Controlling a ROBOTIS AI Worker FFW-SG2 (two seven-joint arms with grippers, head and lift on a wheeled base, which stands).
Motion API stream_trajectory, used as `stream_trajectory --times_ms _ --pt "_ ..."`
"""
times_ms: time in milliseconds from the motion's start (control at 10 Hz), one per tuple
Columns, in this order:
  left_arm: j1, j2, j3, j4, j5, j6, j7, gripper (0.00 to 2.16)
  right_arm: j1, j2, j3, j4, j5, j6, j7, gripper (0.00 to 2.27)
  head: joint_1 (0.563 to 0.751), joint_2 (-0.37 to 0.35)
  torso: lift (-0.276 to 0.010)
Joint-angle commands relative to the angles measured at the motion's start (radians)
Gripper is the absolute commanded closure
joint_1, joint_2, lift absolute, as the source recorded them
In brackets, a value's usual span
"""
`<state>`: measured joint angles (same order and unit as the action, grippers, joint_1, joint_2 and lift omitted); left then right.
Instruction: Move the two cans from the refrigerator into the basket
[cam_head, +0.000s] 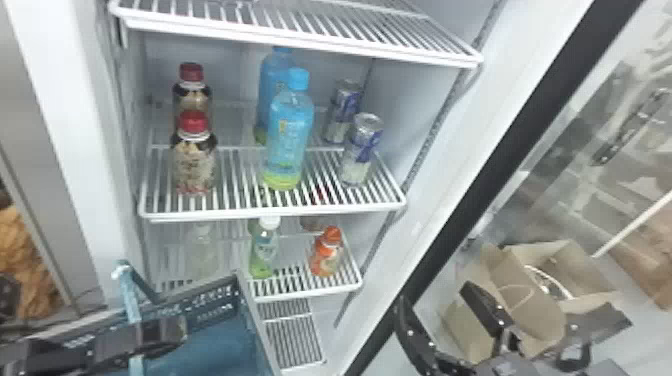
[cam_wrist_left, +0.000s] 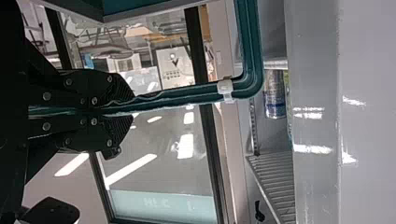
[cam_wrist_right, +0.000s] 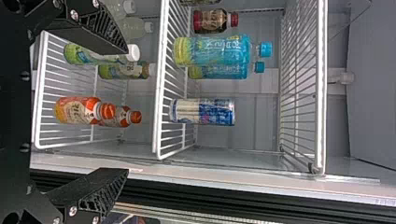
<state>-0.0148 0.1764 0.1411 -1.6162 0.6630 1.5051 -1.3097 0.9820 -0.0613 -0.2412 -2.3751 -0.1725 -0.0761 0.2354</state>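
Note:
Two silver-and-blue cans stand upright on the middle fridge shelf's right side, a front can (cam_head: 360, 150) and a back can (cam_head: 344, 111). The right wrist view has a can (cam_wrist_right: 203, 111) beyond my right gripper (cam_wrist_right: 127, 111). In the head view my right gripper (cam_head: 447, 317) is open, lower right of the cans, with nothing between its fingers. My left gripper (cam_head: 162, 334), at lower left, is shut on the handle (cam_head: 131, 295) of the blue basket (cam_head: 200, 291). In the left wrist view the left gripper (cam_wrist_left: 114, 110) clasps the same handle (cam_wrist_left: 252, 51).
Blue bottles (cam_head: 290, 135) stand left of the cans, and dark red-capped bottles (cam_head: 194, 160) farther left. A lower shelf (cam_head: 310, 295) holds green and orange bottles. The open door's black frame (cam_head: 480, 180) slants along the right; a paper bag (cam_head: 530, 315) lies beyond.

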Motion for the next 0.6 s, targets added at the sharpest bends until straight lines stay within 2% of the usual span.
stream_trajectory --times_ms 0,500 --pt "0.000 0.000 0.001 0.000 -0.003 -0.003 0.000 1.19 -0.005 0.000 0.000 0.001 0.005 0.000 -0.001 0.16 0.695 -0.347 -0.025" --pt "0.007 0.000 0.007 0.000 -0.001 -0.003 0.001 1.19 -0.017 0.000 0.000 0.010 0.003 0.000 -0.001 0.16 0.695 -0.345 -0.025"
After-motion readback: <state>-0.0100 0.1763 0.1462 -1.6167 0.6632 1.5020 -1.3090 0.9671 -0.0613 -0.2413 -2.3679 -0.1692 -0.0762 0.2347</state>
